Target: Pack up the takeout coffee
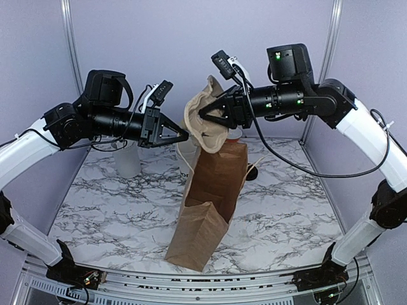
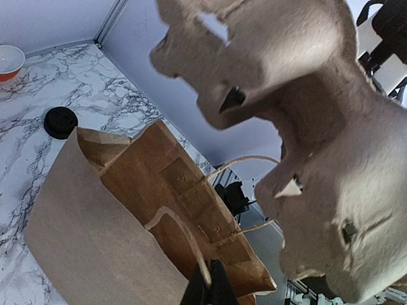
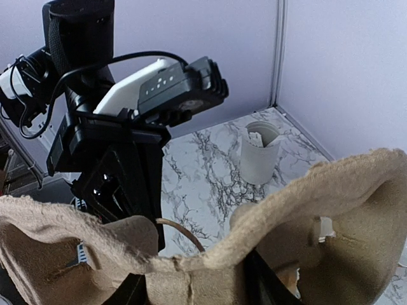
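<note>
A brown paper bag (image 1: 210, 203) stands tilted in the middle of the table, its mouth open upward. My left gripper (image 1: 184, 135) is shut on one of its paper handles, as the left wrist view shows (image 2: 210, 283). My right gripper (image 1: 205, 116) grips the edge of a beige moulded-pulp cup carrier (image 1: 206, 105) and holds it in the air just above the bag's mouth. The carrier fills the lower part of the right wrist view (image 3: 305, 210) and looms over the bag (image 2: 95, 222). A white cup (image 1: 185, 155) shows partly behind the bag. A black lid (image 2: 60, 122) lies on the table.
A grey-white canister (image 1: 127, 159) stands at the back left, also seen in the right wrist view (image 3: 259, 152). An orange-and-white bowl (image 2: 9, 61) sits near the back wall. The lid also shows just right of the bag (image 1: 252, 173). Lilac walls close the back and sides.
</note>
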Controlling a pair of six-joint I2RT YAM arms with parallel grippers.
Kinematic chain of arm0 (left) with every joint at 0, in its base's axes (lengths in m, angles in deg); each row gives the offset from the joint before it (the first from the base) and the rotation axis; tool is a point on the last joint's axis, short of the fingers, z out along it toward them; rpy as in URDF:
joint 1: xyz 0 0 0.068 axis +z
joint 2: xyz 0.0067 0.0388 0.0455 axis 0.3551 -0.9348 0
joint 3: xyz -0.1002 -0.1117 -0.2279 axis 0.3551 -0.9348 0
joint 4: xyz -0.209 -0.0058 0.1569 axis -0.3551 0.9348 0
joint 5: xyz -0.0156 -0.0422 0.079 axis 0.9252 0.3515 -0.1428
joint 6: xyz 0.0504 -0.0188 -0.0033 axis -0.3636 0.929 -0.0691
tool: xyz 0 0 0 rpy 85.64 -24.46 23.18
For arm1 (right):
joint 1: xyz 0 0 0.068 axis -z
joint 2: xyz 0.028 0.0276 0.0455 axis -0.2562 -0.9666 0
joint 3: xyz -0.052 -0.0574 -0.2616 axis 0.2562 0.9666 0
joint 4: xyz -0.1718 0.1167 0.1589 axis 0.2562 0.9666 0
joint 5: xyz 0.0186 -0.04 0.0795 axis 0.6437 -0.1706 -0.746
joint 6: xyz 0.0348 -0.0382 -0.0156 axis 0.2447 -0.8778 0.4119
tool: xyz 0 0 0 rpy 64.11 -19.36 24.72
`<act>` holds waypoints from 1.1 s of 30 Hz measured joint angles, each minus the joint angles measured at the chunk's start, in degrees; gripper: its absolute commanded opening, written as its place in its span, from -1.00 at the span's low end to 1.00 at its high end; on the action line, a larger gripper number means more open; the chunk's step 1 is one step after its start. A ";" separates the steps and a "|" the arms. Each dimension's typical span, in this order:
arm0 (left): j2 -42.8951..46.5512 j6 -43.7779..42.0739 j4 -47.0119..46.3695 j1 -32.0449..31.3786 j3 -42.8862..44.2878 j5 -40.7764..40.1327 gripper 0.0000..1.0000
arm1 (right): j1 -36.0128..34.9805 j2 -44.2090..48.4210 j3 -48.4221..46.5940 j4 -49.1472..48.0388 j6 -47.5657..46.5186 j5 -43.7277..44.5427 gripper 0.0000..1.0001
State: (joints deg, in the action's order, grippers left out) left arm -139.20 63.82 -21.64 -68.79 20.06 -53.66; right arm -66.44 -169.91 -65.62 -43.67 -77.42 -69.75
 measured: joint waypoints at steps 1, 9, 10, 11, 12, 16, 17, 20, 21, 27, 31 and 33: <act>0.31 0.02 -0.55 0.11 -0.46 0.09 -1.00 | -0.33 -0.76 0.00 0.26 -0.17 -1.20 -0.14; 3.91 0.37 -2.93 1.60 -4.13 0.15 -1.00 | -0.59 -0.52 1.66 0.37 -0.72 -7.87 -0.14; 4.37 0.44 -3.15 1.79 -4.63 0.00 -1.00 | -0.59 -0.11 2.56 0.35 -0.79 -8.59 -0.14; 4.79 0.44 -3.28 2.01 -5.11 -0.22 -1.00 | -0.59 0.26 3.52 0.35 -0.87 -9.38 -0.14; 5.27 0.46 -3.41 2.27 -5.55 -0.42 -1.00 | -0.59 0.46 4.17 0.35 -0.94 -10.16 -0.14; 6.56 0.46 -3.65 2.82 -7.08 -0.96 -1.00 | -0.59 0.24 5.40 0.50 -1.18 -13.16 -0.14; 6.78 0.44 -3.76 2.93 -7.41 -0.98 -1.00 | -0.59 -0.04 5.40 0.48 -1.29 -13.99 -0.15; 7.37 0.44 -4.33 3.26 -8.57 -1.29 -1.00 | -0.59 -1.22 5.35 0.50 -1.53 -15.80 -0.15; 7.52 0.44 -4.48 3.41 -8.81 -1.33 -1.00 | -0.59 -1.90 5.35 0.61 -1.64 -16.41 -0.15; 8.76 0.39 -4.98 4.28 -9.73 -1.36 -1.00 | -0.59 -5.70 4.76 2.91 -2.16 -18.18 -0.17; 9.51 0.35 -5.22 4.96 -10.60 -1.57 -1.00 | -0.59 -6.84 4.04 5.46 -2.40 -17.94 -0.17; 9.77 0.20 -5.25 5.18 -11.04 -1.97 -1.00 | -0.59 -6.88 3.52 6.62 -2.47 -17.70 -0.17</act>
State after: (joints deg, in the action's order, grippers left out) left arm -129.43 64.01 -26.89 -63.61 9.03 -55.62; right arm -67.03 -176.80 -62.10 -37.05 -79.89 -87.45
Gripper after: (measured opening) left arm 0.008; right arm 0.417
